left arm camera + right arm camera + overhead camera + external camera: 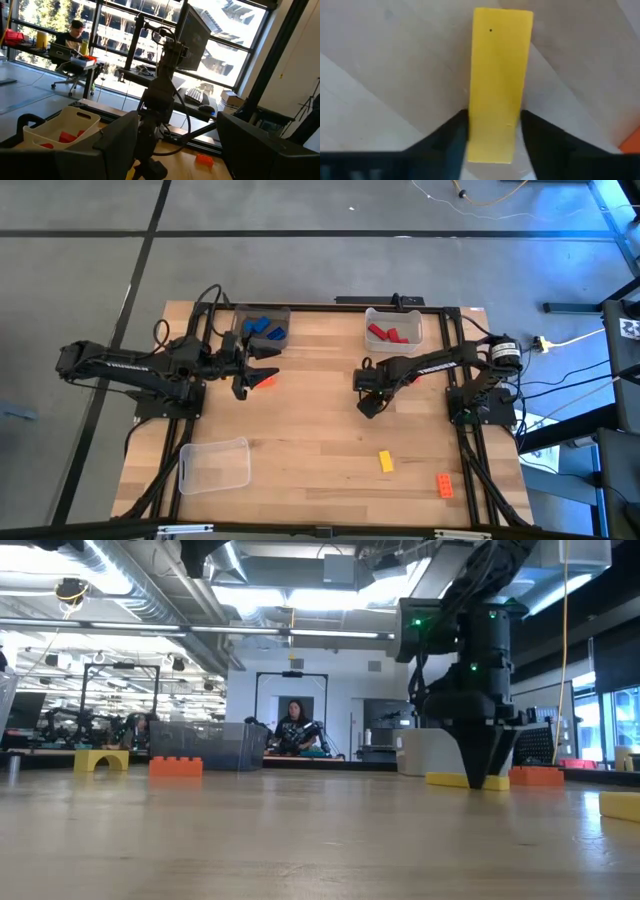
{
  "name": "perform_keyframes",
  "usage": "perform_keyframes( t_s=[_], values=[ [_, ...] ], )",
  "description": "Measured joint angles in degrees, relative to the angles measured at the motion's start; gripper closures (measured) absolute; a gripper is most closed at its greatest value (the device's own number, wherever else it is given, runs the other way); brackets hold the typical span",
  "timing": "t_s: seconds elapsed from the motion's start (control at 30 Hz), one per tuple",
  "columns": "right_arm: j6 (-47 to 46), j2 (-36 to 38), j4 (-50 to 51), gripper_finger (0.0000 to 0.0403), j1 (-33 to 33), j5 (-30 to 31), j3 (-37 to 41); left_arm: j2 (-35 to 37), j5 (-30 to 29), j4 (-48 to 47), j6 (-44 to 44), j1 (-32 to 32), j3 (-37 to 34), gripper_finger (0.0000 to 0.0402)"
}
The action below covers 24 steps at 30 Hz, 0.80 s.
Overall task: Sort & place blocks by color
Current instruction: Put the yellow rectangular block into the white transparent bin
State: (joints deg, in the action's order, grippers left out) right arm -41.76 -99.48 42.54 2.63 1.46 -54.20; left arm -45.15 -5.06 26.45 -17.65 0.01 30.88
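My right gripper pinches a yellow block between its fingers on the table. My left gripper hovers with fingers spread by the bin of blue blocks. The bin of red blocks sits opposite; a third clear bin holds nothing. A second yellow block and an orange block lie loose.

Your right gripper hides the yellow block from above, block's near end in view at the wrist.
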Motion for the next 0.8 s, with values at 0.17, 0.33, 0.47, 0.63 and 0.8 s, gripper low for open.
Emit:
perform_keyframes(
  t_s=[0.17,0.33,0.47,0.63,0.8],
  values=[
    [4.4,0.5,1.0,0.0279,-0.2,-0.6,0.0,0.0,0.0,0.0,0.0,0.0,0.0,0.0140],
    [7.2,4.9,2.1,0.0279,-0.5,-1.6,0.3,0.0,-0.1,0.0,0.0,0.0,0.0,0.0140],
    [9.8,11.0,-3.0,0.0279,-0.4,0.5,0.4,0.0,-0.4,-0.1,-0.1,0.0,0.0,0.0140],
    [14.0,18.0,-20.7,0.0279,-0.4,1.6,0.3,0.0,-0.9,-0.2,-0.2,0.0,0.0,0.0140],
    [15.1,19.9,-37.3,0.0279,-0.4,-0.5,0.2,0.0,-2.7,-0.9,0.0,0.0,0.0,0.0140]
  ],
)
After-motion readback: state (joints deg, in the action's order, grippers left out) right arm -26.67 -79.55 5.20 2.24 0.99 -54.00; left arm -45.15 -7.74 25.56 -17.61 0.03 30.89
